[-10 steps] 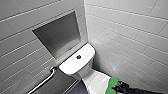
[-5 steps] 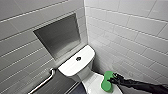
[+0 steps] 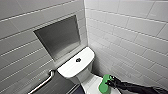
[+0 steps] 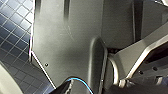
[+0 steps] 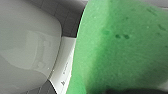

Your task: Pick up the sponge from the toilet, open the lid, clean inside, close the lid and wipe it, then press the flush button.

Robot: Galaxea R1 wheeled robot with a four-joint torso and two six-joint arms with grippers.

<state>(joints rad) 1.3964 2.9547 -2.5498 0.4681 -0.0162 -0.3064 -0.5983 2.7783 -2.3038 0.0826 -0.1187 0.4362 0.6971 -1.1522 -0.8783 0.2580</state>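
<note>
The white toilet stands in the corner, with the dark round flush button in the middle of its tank top. Below the tank a strip of the white lid runs to the picture's lower edge. My right gripper reaches in from the lower right on a black arm, shut on the bright green sponge, which hangs just over the lid's right side. In the right wrist view the sponge looms large beside glossy white toilet surfaces. The left wrist view looks past the robot's own dark plate to dark floor tiles.
A grey recessed niche is set in the tiled wall behind the tank. A metal grab rail runs along the wall to the left of the toilet. A white tiled wall closes in tight on the right.
The right arm with the sponge has moved in from the lower right towards the toilet, then stayed about where it is now. The toilet is unchanged.
</note>
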